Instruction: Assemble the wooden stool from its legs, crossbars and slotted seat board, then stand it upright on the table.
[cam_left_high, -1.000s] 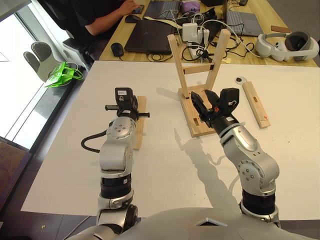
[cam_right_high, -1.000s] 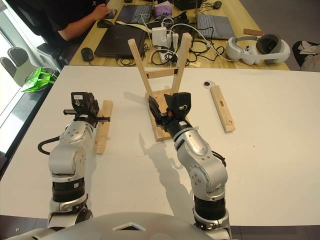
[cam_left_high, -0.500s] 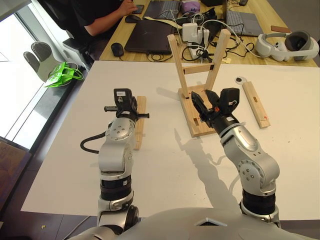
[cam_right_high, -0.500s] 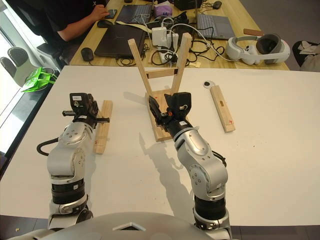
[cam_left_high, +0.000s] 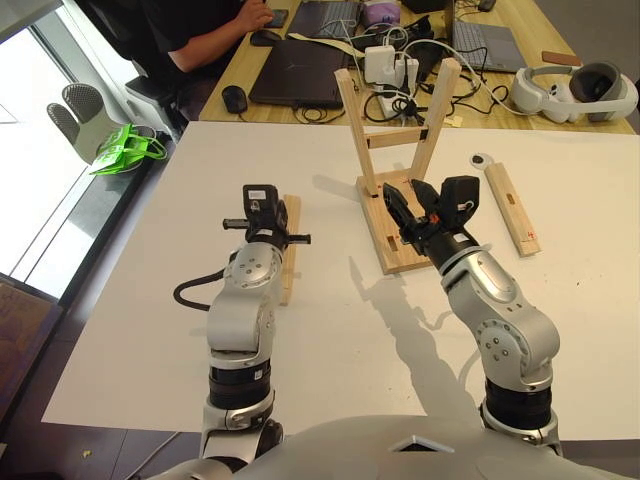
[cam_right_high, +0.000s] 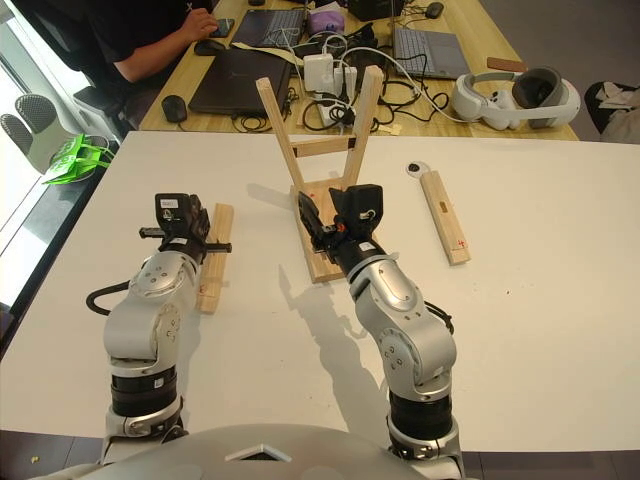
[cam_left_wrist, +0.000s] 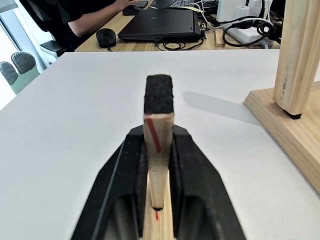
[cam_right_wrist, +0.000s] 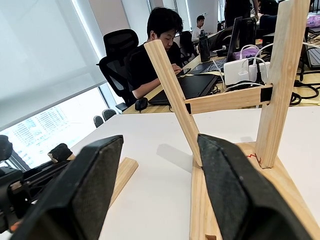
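While a crossbar is clamped by the left fingers (cam_left_wrist: 131, 165), the seat board (cam_left_high: 395, 258) lies rightward.
The right fingers (cam_right_wrist: 90, 185) are partly open at its near end.

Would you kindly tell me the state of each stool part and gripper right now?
Seat board: flat on the table, two legs standing in it.
Crossbar: joined between those legs.
Left gripper: shut on a crossbar joined to a loose leg.
Right gripper: open, by the seat board.
Spare leg: lying flat, untouched.

white table (cam_left_high: 150, 300); cluttered wooden desk (cam_left_high: 520, 45) behind; bright windows.
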